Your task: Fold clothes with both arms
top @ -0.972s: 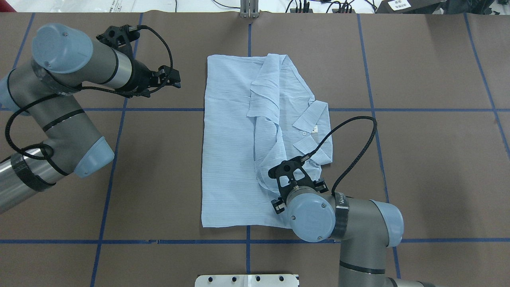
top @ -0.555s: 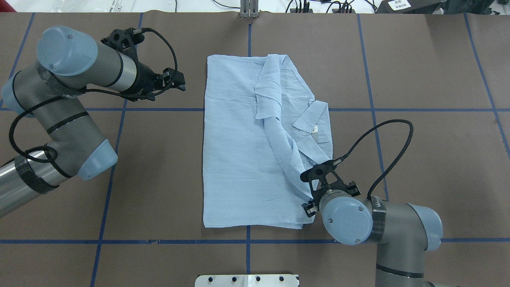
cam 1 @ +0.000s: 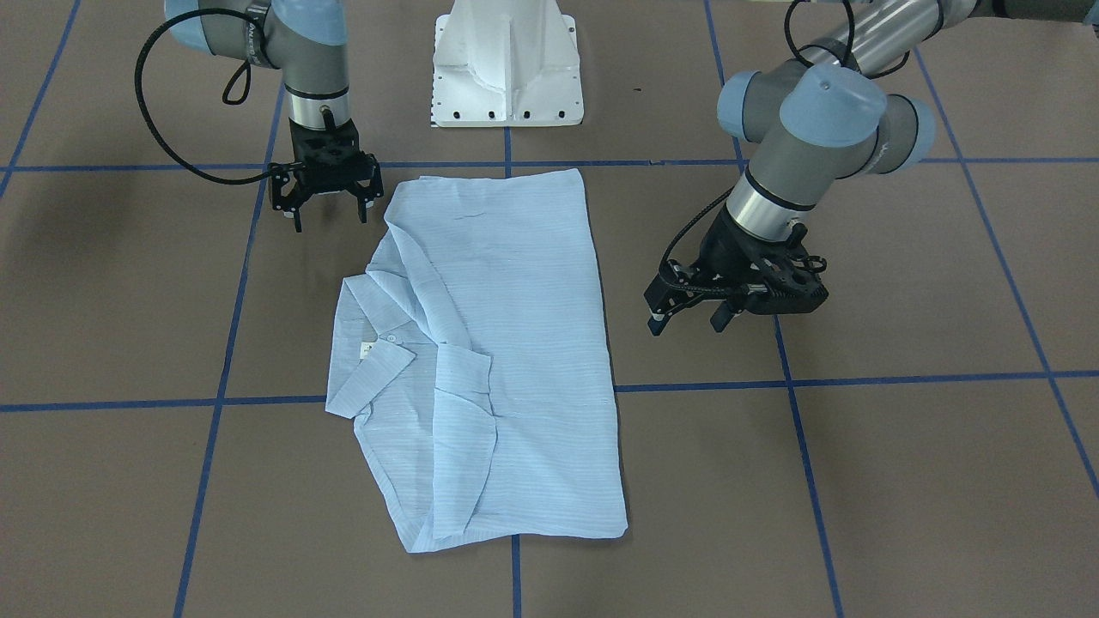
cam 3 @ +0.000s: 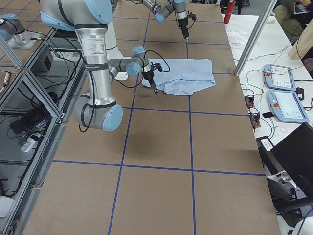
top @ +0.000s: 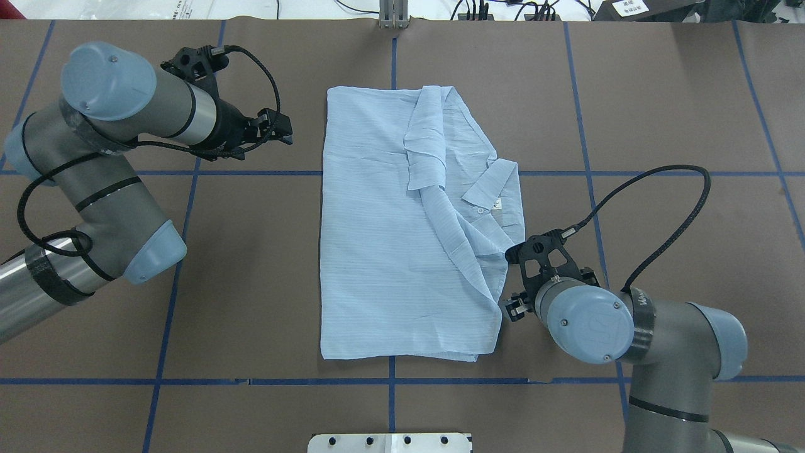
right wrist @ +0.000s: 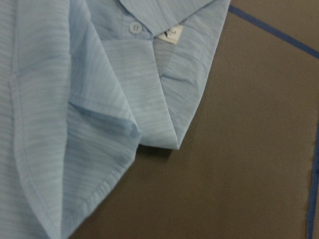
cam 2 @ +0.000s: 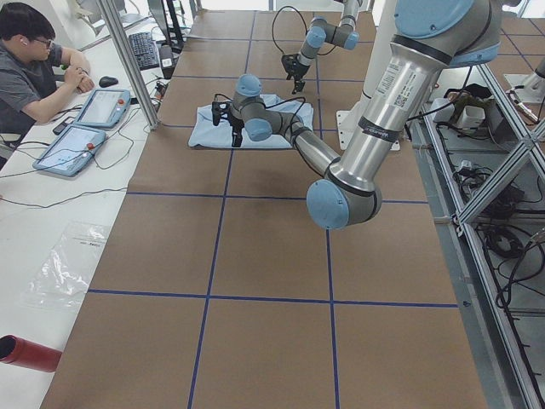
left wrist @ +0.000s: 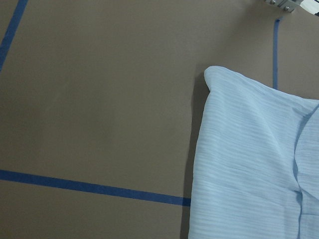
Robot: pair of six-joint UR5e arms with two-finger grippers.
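Right pincer [cam 1: 328,213] retreated off shirt [cam 1: 524,343], open.

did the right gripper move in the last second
Yes. The right gripper slid off the shirt, rightward in the overhead view, toward the vertical blue tape line.

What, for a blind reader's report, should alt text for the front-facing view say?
A partly folded light-blue shirt lies flat on a brown table gridded with blue tape. The right gripper and left gripper flank it, both open, neither holding cloth.
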